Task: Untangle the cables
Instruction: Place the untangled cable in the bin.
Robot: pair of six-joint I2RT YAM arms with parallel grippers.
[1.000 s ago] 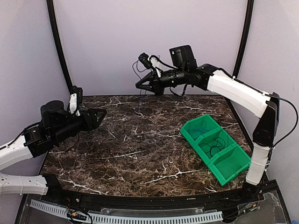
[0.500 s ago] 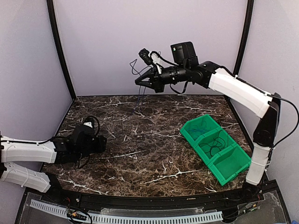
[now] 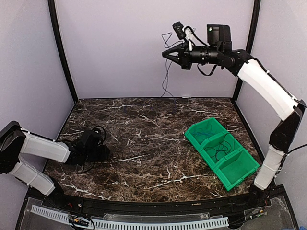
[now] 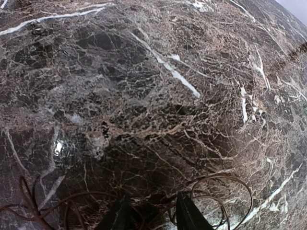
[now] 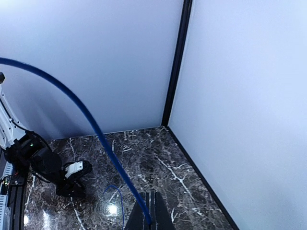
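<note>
Fingers [image 5: 160, 219] of your right gripper [image 5: 149, 213] clamp the blue cable [image 5: 84, 112] held high, while your left gripper [image 4: 152, 218] stands parted over the reddish-brown cables [image 4: 230, 184]; the swinging slack may snag them.

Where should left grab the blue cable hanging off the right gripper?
Probably the straight stretch of the blue cable hanging below the right gripper, coming in level from the robot's left. There it hangs near vertical and free, so jaws can straddle it.

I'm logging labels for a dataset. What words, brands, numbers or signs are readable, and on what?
None can be read. The green bins, the marble table and the blue cable carry no legible print; any marking on the black camera box on the right arm is too small to tell.
</note>
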